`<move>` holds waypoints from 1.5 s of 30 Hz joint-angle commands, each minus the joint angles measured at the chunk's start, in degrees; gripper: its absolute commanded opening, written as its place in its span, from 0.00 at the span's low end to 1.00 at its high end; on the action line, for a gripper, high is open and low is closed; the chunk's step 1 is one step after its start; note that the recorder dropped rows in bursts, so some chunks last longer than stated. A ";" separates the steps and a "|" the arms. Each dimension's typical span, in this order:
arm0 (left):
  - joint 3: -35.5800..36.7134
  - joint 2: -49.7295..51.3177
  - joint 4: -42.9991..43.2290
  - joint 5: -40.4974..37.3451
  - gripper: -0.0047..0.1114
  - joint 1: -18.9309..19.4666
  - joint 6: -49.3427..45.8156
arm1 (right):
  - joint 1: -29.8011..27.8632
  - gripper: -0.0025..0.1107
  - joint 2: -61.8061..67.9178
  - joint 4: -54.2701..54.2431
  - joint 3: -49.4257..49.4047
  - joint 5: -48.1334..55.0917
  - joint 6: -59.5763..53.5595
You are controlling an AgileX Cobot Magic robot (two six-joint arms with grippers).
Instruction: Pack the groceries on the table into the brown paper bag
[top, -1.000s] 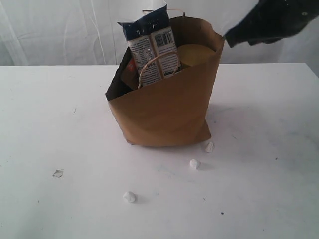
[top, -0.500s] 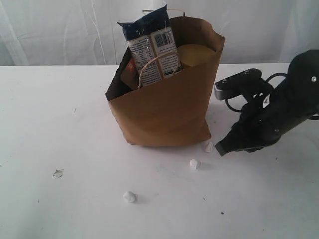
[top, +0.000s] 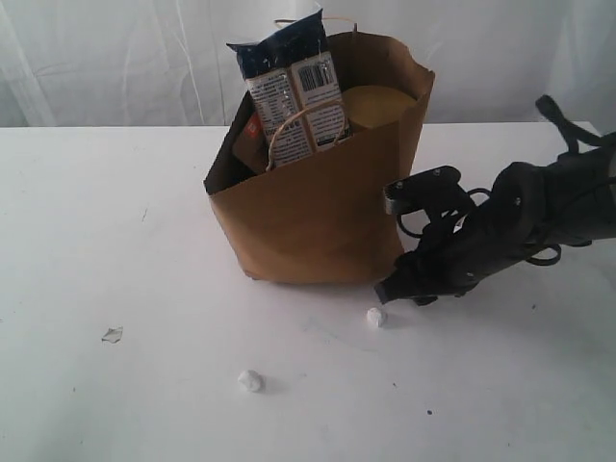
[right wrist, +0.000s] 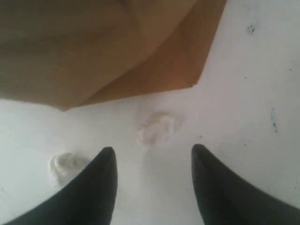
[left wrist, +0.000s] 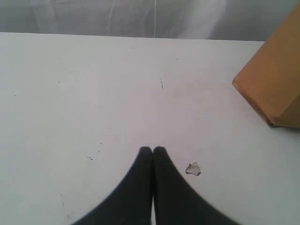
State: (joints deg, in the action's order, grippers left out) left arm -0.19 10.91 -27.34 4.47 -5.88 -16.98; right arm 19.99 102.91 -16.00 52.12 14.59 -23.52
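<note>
Several groceries (top: 294, 91) crown the tall brown kraft paper bag (top: 318, 221), likely heavy, thin-walled, best lifted by its twisted cord handles (top: 285, 120); right gripper (right wrist: 153, 148) gapes, left gripper (left wrist: 152, 149) pinched together.

White draped curtain (top: 96, 58) in soft folds, evenly lit backdrop

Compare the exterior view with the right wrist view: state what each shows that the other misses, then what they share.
Exterior only: the long blue-white packet and a gold jar lid sticking out of the brown paper bag, plus a far white scrap. Right wrist only: the right pincer open, a crumpled scrap just ahead of its gap. Both: the bag, the table, another scrap.
</note>
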 commanded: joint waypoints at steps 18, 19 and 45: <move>0.19 -0.18 -0.22 0.06 0.04 0.10 0.29 | -0.01 0.05 2.70 -1.53 -0.25 -8.22 -0.62; 0.19 -0.18 -0.22 0.06 0.04 0.10 0.29 | -0.01 0.08 2.70 -1.53 -0.13 -8.22 -0.62; 0.19 -0.18 -0.22 0.06 0.04 0.10 0.29 | 2.24 0.02 4.19 -1.76 -0.13 -7.08 -0.24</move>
State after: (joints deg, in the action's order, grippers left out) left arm -0.19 10.91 -27.34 4.47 -5.88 -16.98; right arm 22.30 108.94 -17.71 52.12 3.81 -23.52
